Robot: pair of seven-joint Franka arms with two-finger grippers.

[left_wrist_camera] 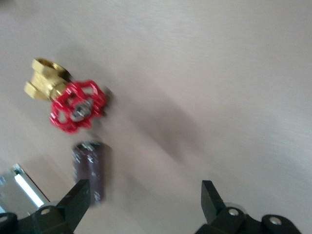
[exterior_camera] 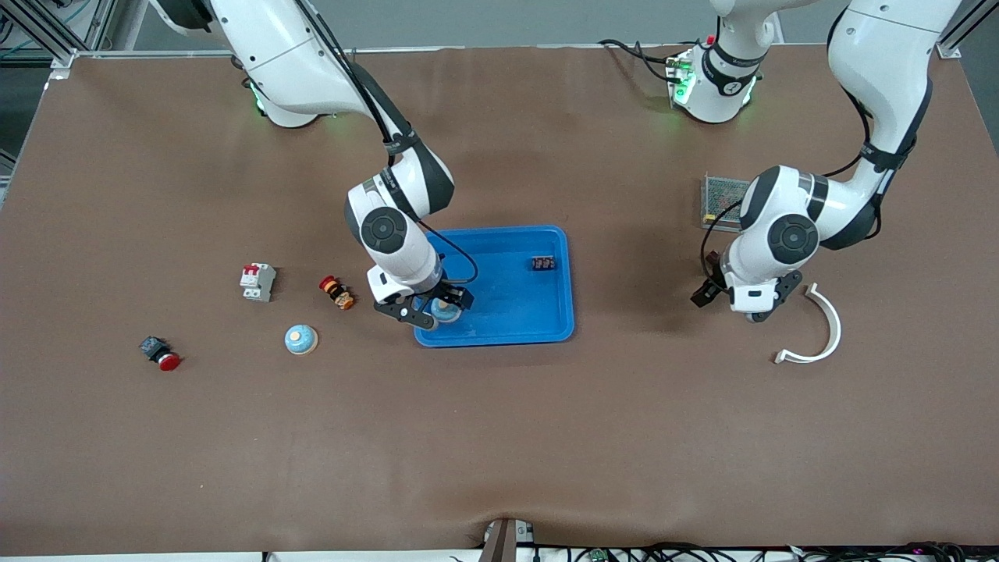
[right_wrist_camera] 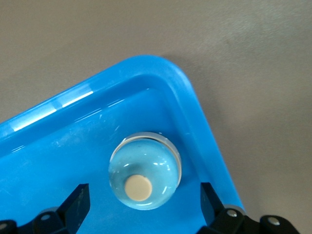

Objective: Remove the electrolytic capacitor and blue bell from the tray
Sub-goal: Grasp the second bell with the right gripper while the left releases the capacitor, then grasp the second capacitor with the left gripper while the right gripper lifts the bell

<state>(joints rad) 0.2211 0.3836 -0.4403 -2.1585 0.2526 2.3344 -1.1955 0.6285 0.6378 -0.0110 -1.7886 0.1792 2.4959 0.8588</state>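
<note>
A light blue dome bell [right_wrist_camera: 145,170] with a cream button sits in a corner of the blue tray [exterior_camera: 538,328], the corner nearer the front camera at the right arm's end. My right gripper [exterior_camera: 437,308] is low over it, open, one finger on each side and apart from it. A dark cylindrical capacitor [left_wrist_camera: 88,168] lies on the bare table beside one finger of my left gripper [left_wrist_camera: 146,190]. That gripper stands open with nothing between its fingers, over the table [exterior_camera: 745,304] at the left arm's end.
A brass valve with a red handwheel [left_wrist_camera: 73,102] lies by the capacitor. A small black part [exterior_camera: 544,263] is in the tray. A second bell [exterior_camera: 300,339], a breaker [exterior_camera: 257,281], a red-and-yellow part [exterior_camera: 337,292], a red push button [exterior_camera: 160,353], a white curved piece [exterior_camera: 819,332] and a mesh box [exterior_camera: 722,201] are about.
</note>
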